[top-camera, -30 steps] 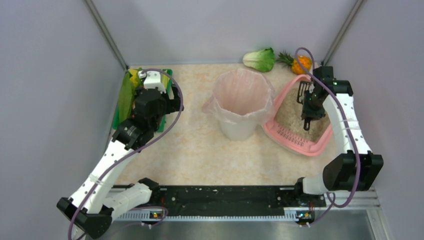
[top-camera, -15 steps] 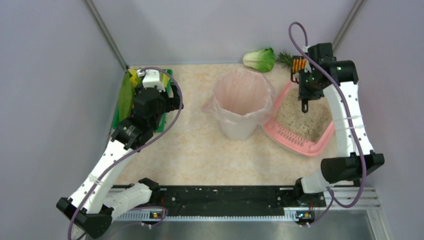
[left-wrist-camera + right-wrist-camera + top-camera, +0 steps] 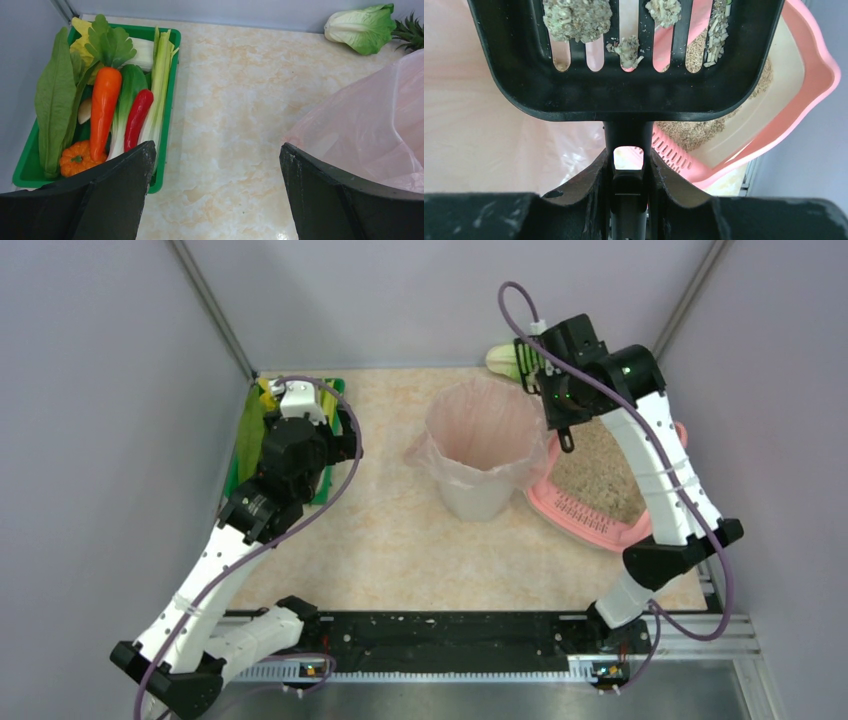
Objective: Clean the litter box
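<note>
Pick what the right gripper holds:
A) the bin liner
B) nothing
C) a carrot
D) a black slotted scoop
D: in the right wrist view the right gripper is shut on the handle of the scoop, which carries clumps on its slots.

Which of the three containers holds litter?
The pink litter box, right of the bin; the green tray holds vegetables, the bin a pink liner.
</note>
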Robot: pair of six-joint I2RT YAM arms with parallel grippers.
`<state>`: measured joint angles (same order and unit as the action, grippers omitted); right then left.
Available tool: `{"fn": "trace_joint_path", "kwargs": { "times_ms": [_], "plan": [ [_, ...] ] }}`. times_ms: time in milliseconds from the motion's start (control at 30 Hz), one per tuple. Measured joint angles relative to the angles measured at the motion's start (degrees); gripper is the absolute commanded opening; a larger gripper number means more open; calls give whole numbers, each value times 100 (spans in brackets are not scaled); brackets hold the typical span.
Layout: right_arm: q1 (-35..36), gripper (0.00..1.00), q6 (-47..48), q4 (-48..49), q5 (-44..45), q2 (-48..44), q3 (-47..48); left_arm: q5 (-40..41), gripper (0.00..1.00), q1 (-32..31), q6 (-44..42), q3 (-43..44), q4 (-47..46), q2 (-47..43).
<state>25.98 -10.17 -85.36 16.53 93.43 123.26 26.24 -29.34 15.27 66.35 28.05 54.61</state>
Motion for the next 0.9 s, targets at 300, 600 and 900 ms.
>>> {"fn": "trace_joint_path", "kwargs": {
  "times_ms": [300,600,900],
  "plan": [
    [1338,0,236,31,1722,308,-166,44,99,0,-24,-9,-4,-15],
    [2358,0,765,201,3950,297,-1204,66,99,0,-26,-59,-15,-105],
    [2763,0,2162,1130,5250,-341,-2100,181,99,0,-26,-247,-70,-286]
  ]
}}
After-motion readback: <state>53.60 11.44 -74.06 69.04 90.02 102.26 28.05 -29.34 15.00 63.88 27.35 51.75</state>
